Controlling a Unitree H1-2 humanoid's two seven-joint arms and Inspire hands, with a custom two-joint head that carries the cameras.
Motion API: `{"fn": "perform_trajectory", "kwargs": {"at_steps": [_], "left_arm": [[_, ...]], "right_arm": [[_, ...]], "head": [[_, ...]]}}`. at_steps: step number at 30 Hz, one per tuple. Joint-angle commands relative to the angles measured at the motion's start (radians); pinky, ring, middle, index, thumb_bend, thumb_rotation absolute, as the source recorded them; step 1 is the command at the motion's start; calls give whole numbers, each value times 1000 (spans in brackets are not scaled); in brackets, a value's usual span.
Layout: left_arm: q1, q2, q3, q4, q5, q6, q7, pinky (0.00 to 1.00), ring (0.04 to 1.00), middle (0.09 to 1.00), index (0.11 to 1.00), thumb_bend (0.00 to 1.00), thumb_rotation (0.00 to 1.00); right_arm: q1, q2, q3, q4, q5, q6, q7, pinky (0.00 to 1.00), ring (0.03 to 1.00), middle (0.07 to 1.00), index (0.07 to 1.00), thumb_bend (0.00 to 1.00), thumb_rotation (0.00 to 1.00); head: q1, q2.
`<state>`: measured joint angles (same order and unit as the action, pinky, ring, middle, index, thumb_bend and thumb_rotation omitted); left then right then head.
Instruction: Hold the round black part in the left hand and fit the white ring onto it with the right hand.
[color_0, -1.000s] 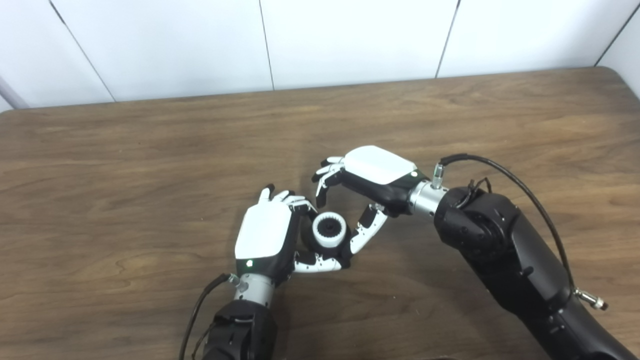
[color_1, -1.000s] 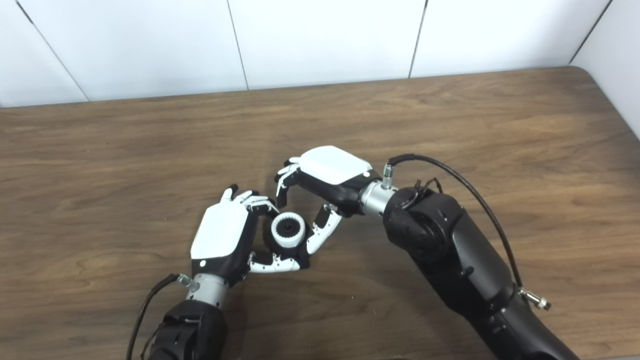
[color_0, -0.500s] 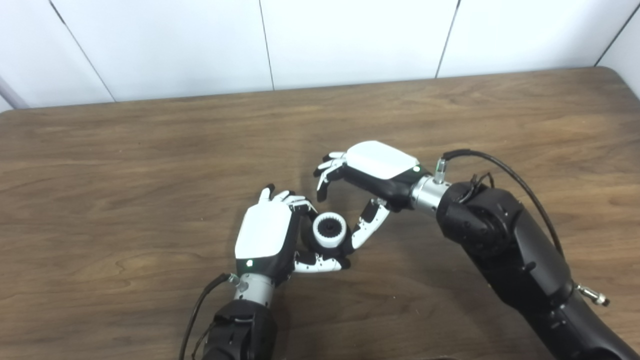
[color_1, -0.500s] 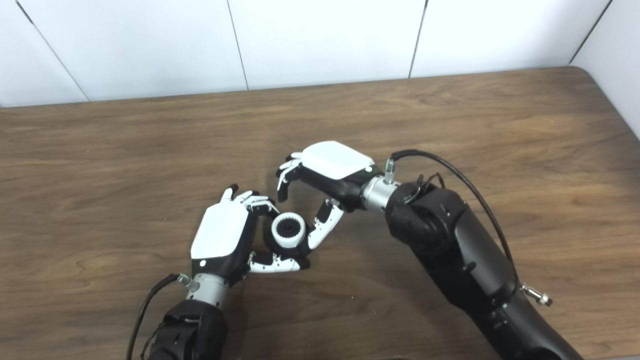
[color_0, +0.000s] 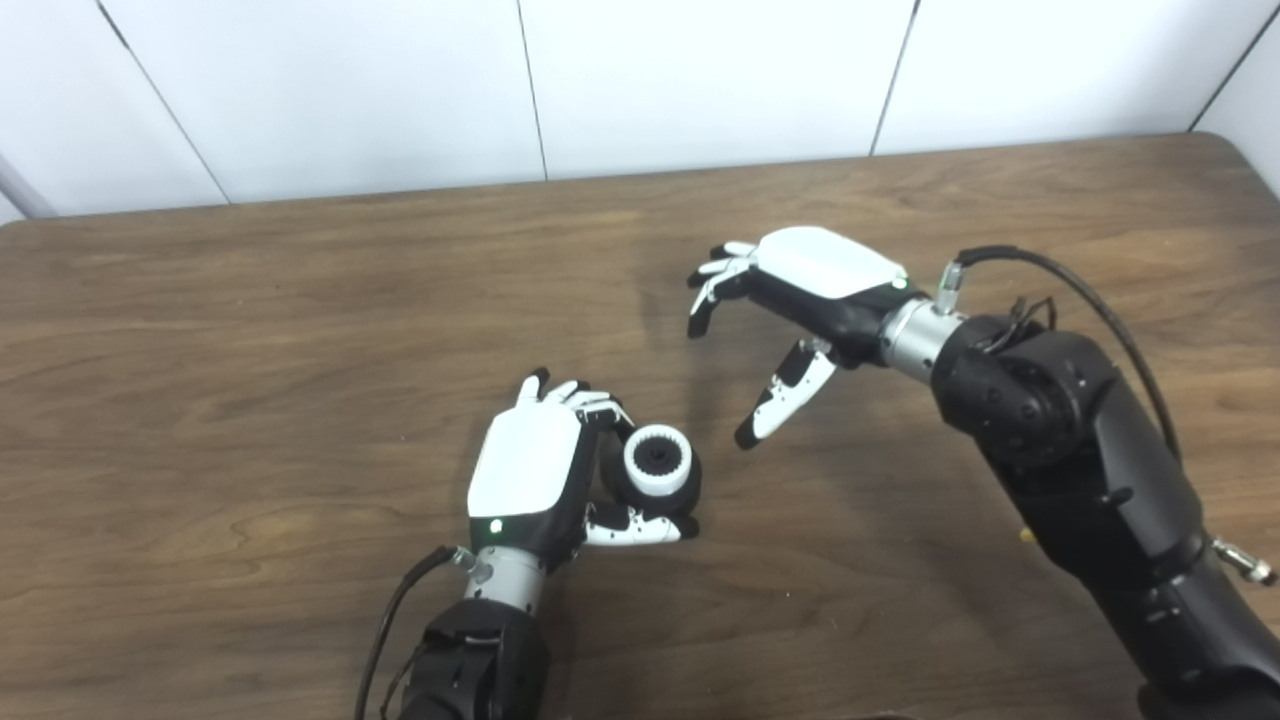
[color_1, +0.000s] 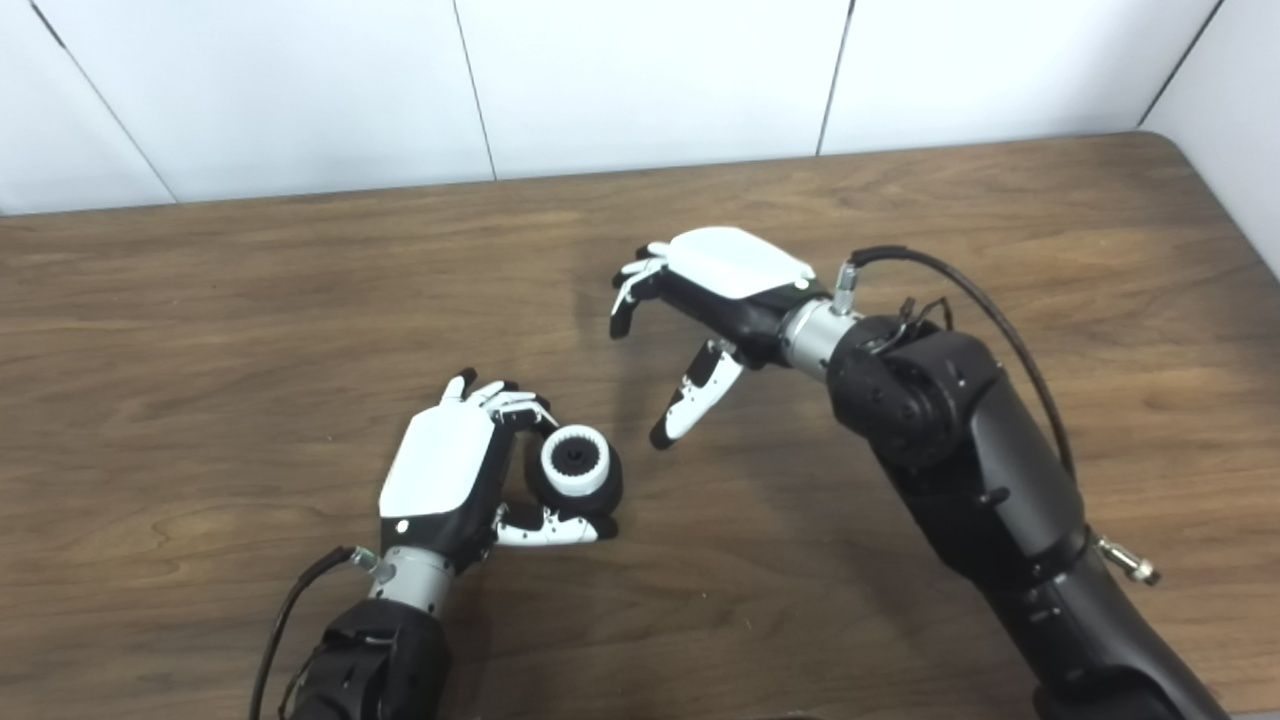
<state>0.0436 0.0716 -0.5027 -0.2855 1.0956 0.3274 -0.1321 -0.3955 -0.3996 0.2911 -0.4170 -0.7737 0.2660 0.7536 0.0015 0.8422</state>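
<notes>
White wall panels run along the back, and below them a brown wooden desk (color_0: 300, 330) fills the picture. Low and centre, the left robot hand (color_0: 535, 475) sits with its white back facing up, its arm coming in from the bottom edge with a black cable looping beside the wrist. It is grasping the round black part (color_0: 652, 487), fingers curled around the far side and the thumb lying along the near side, right against the desk. And look at the top of that part: the white ring (color_0: 658, 460) is seated on it, a bright band around a dark toothed centre, facing up toward the cameras.

Over to the right, the right robot hand (color_0: 790, 300) hovers above the desk, well apart from the part and up toward the back wall from it. It is released and holds nothing: the fingers (color_1: 628, 290) curve downward on the far side, the thumb (color_1: 692, 395) stretches down and to the left with its dark tip nearest the ring, and a wide gap lies between them. Behind it comes a silver wrist collar, then the bulky black forearm slanting down to the bottom right corner, a black cable arching over the joint.
</notes>
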Motion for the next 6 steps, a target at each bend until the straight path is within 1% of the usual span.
{"fn": "perform_trajectory", "kwargs": {"at_steps": [1,6], "left_arm": [[17,10,-8,42,-22,-6,-50,1000,875,755,480,525,54],[19,15,5,46,-36,-15,-39,1000,871,753,482,524,54]], "right_arm": [[-45,-26,-25,-35,4,6,-2,905,968,889,688,992,295],[-42,-51,-63,-30,27,9,-19,884,955,883,686,995,278]], "head": [[-1,0],[-5,-3]]}}
